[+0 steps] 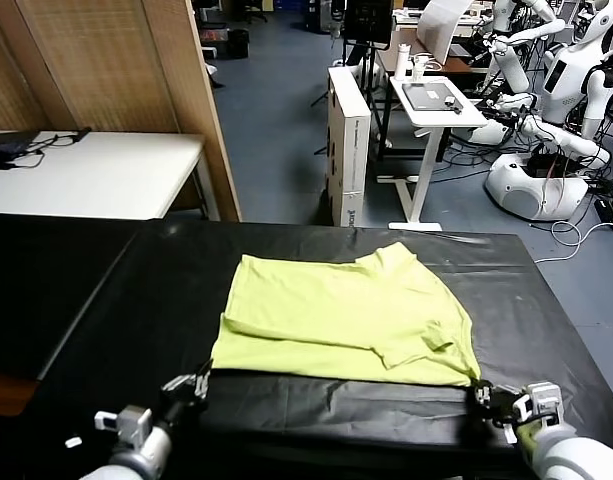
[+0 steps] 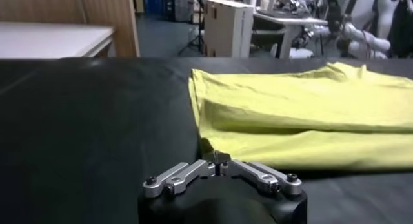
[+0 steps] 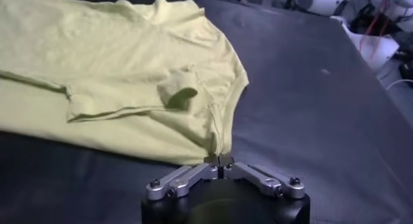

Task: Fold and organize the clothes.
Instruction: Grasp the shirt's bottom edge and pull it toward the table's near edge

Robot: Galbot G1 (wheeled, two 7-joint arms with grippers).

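Observation:
The lime yellow-green T-shirt (image 1: 346, 315) lies folded on the black table (image 1: 106, 300), its neck at the right side and a sleeve folded across the top. My left gripper (image 1: 202, 378) is at the shirt's near left corner. In the left wrist view the T-shirt (image 2: 303, 115) spreads out ahead, and the left gripper (image 2: 219, 159) is shut with its pads against the hem corner. My right gripper (image 1: 483, 393) is at the near right corner. In the right wrist view the right gripper (image 3: 219, 159) is shut on the collar end of the T-shirt (image 3: 116, 64).
Black tabletop runs wide to the left and right of the shirt. Beyond the far edge stand a white table (image 1: 96, 170), a wooden screen (image 1: 106, 60), a tall cardboard box (image 1: 348, 140), a white stand desk (image 1: 436, 100) and other robots (image 1: 546, 150).

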